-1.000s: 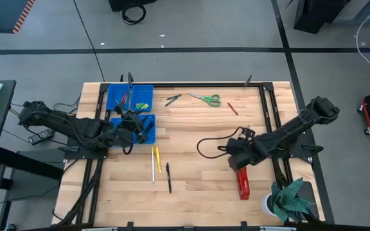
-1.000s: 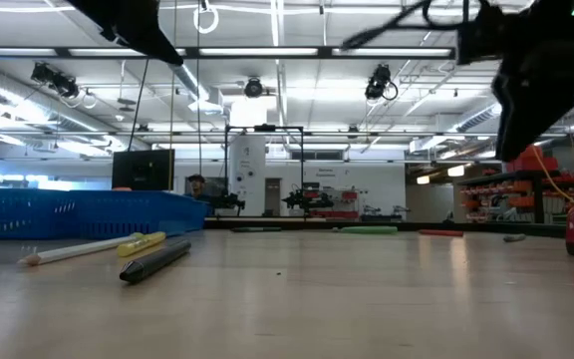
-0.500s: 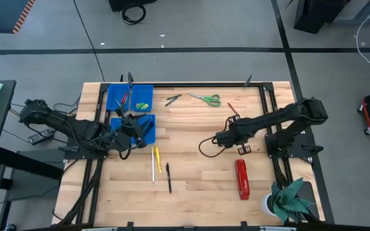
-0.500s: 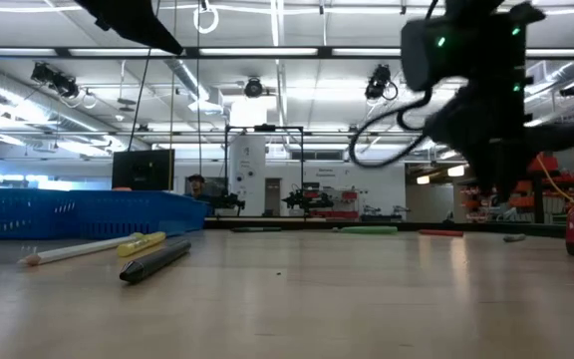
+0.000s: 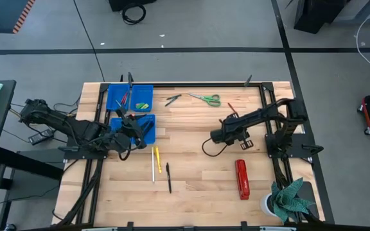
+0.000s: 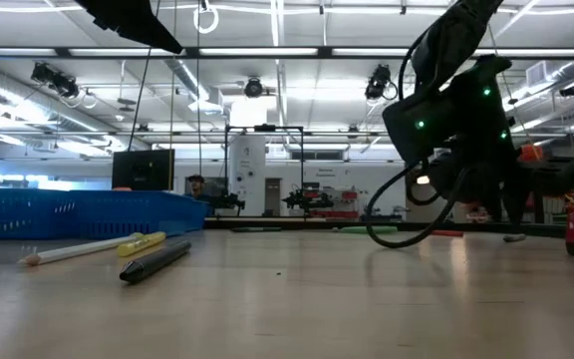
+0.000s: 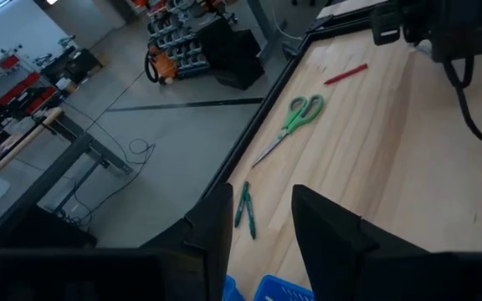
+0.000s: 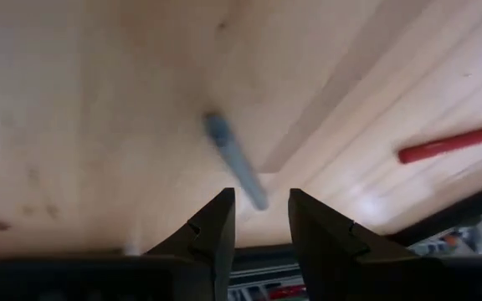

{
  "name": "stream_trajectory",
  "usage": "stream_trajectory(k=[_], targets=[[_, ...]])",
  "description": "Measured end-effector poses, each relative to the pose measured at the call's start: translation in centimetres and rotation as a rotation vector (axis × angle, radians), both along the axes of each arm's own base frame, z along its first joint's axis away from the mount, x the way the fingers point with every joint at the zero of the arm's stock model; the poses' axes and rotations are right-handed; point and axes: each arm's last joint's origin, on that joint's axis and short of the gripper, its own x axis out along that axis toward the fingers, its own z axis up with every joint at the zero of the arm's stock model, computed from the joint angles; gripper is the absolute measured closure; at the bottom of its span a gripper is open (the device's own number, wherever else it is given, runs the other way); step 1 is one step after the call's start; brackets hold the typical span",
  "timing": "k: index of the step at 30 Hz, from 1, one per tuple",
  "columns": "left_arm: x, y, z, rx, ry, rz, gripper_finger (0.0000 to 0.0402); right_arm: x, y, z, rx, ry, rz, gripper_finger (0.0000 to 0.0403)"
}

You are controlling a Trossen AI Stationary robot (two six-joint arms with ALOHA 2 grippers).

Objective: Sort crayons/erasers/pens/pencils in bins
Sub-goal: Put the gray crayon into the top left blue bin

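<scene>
Your right gripper (image 5: 243,129) sits low over the worktop (image 5: 198,186) centre-right, fingers (image 8: 212,230) apart w/ a narrow gap, nothing between them. Right wrist view: a blue-grey stick (image 8: 237,163) lies on the wood just ahead of the fingers, a red crayon (image 8: 452,142) off to the side; can't tell more about the stick. Your left gripper (image 5: 128,131) hangs over the nearer blue bin (image 5: 148,128), fingers (image 7: 216,230) parted, empty. The two far bins (image 5: 115,97), touching it, hold a few small pieces, red in one and green/yellow in the other. Loose on the wood: white pencil (image 5: 153,165) and yellow pencil (image 5: 158,159) side by side near the bins, black pen (image 5: 169,178) just beside them. Up by the far edge: dark pens (image 5: 173,99), green-handled scissors (image 5: 205,98), the red crayon (image 5: 233,108). Red stapler (image 5: 241,179) lies near the right arm's base, apart from the gripper.
</scene>
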Motion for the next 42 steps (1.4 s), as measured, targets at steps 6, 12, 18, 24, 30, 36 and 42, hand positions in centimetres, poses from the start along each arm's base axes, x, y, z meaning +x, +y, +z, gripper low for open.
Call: stream_trajectory(k=[6, 12, 18, 24, 30, 36, 42], targets=[[0.0, 0.0, 0.0, 0.0, 0.0, 0.0, 0.0262, -0.1, -1.2, -0.6, 0.041, -0.013, 0.011, 0.0283], [0.0, 0.0, 0.0, 0.008, 0.007, -0.003, 0.0266, -1.9, -1.4, -1.7, 0.061, 0.071, 0.011, 0.0283], [0.0, 0.0, 0.0, 0.01, 0.009, -0.004, 0.0265, -2.6, -1.3, -2.4, 0.053, 0.074, 0.012, 0.0283], [0.0, 0.0, 0.0, 0.01, 0.009, -0.004, 0.0266, -2.5, -1.4, -2.5, 0.051, 0.055, 0.016, 0.0284], [0.0, 0.0, 0.0, 0.01, 0.01, -0.004, 0.027, -2.4, -1.2, -2.3, 0.081, 0.03, 0.003, 0.0312], [0.0, 0.0, 0.0, 0.01, 0.009, -0.004, 0.0265, -2.2, -1.1, -1.6, 0.122, -0.052, -0.024, 0.0366], [0.0, 0.0, 0.0, 0.01, 0.009, -0.004, 0.0272, -1.8, -0.9, -0.4, 0.192, -0.2, -0.062, 0.0359]])
